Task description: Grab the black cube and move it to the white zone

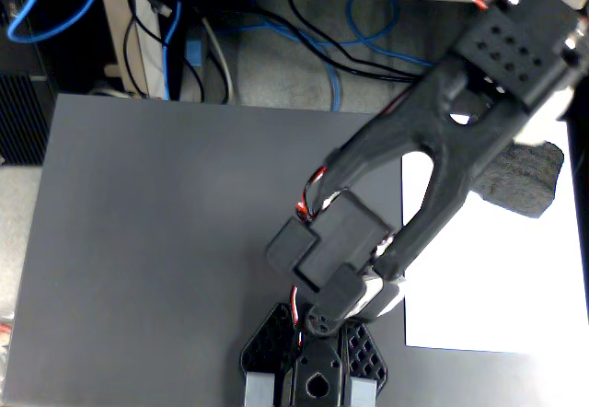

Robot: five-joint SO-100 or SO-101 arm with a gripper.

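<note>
The black cube is seen in the fixed view as a dark, rough, porous block lying near the far right corner of the counter. It is partly covered on its left and upper sides by the arm. It rests on the white zone, inside the top edge.

The white zone is a plain white sheet laid along the right edge of the counter, reaching from beyond the block down toward the near edge. Its left margin is crossed by the arm.

The dark grey board is found covering the left and middle of the counter, adjoining the sheet.

The arm is stretched from its base at the near edge diagonally up to the far right corner. The fingers are hidden from this view, so their state cannot be told.

Blue and black cables are noted beyond the far edge.
</note>
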